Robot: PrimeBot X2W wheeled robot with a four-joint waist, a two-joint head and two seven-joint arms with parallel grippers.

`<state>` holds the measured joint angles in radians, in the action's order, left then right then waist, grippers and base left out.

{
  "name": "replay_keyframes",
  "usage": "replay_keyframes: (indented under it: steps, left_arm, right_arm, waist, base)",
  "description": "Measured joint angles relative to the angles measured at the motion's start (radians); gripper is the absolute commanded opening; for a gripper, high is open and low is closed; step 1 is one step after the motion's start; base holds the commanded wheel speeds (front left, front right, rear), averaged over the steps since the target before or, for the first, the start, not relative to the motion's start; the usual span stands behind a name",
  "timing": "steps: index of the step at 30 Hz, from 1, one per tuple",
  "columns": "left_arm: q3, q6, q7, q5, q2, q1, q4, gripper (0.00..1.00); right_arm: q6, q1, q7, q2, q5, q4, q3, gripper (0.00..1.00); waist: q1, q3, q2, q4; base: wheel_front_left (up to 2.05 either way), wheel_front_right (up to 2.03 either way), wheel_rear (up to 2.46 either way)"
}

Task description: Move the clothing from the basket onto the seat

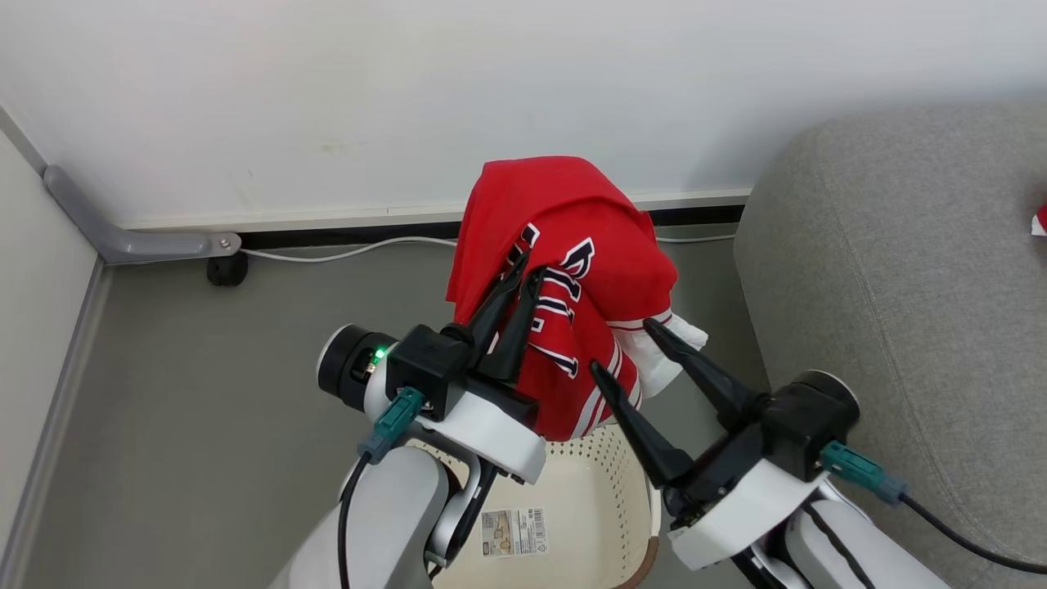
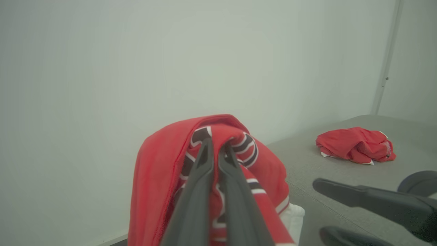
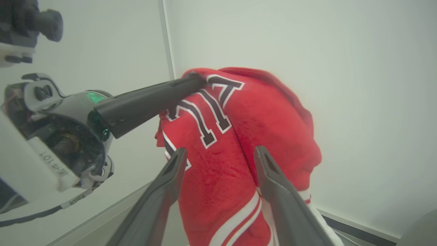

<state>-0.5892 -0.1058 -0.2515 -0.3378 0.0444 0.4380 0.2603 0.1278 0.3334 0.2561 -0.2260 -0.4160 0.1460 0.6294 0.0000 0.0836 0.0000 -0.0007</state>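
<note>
Head view: clothing [image 1: 589, 245] long axis vertical, over basket [image 1: 590, 483]

- One basket [image 1: 597, 483], cream with perforated walls.
- One paper label [image 1: 513, 532] inside it.
- One sofa [image 1: 900, 286], grey.
- Two red jerseys: one hanging jersey [image 1: 572, 270] up in the air, one crumpled jersey [image 2: 355, 147] lying on the sofa.
- Two grippers, the left gripper [image 1: 532, 268] and the right gripper [image 1: 623, 345], each with two dark fingers.
- One white cable [image 1: 343, 252] along the foot of the wall.
- One grey bracket [image 1: 123, 237] in the corner.
</note>
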Motion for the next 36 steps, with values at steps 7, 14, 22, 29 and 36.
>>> replay_keyframes:
  steps: [7,14,22,29,36]
  left_arm:
    - [-0.04,-0.007,0.0,-0.023,0.001,0.015,-0.001,0.0]
    - [-0.075,-0.02,0.0,-0.036,0.001,0.027,-0.015,0.0]
    - [-0.105,-0.028,0.0,-0.061,0.001,0.04,-0.021,0.0]
    - [-0.118,-0.035,0.0,-0.084,0.001,0.04,-0.017,0.0]
    - [-0.106,-0.037,0.0,-0.085,0.001,0.04,-0.001,0.0]
  right_arm:
    - [0.0,0.086,0.0,0.007,0.053,0.012,0.095,1.0]
    - [0.0,0.117,0.0,0.038,0.11,0.109,0.115,1.0]
    - [0.0,0.159,0.0,0.099,0.144,0.263,0.058,1.0]
    - [0.0,0.173,0.0,0.115,0.129,0.329,0.038,0.0]
    - [0.0,0.174,0.0,0.113,0.08,0.314,0.059,0.0]
  waist:
    - [0.0,0.009,0.0,0.016]
    - [0.0,0.014,0.0,0.025]
    - [0.0,0.012,0.0,0.04]
    - [0.0,0.013,0.0,0.054]
    - [0.0,0.023,0.0,0.042]
  base:
    - [0.0,0.0,0.0]
    - [0.0,0.0,0.0]
    - [0.0,0.0,0.0]
    - [0.0,0.0,0.0]
    - [0.0,0.0,0.0]
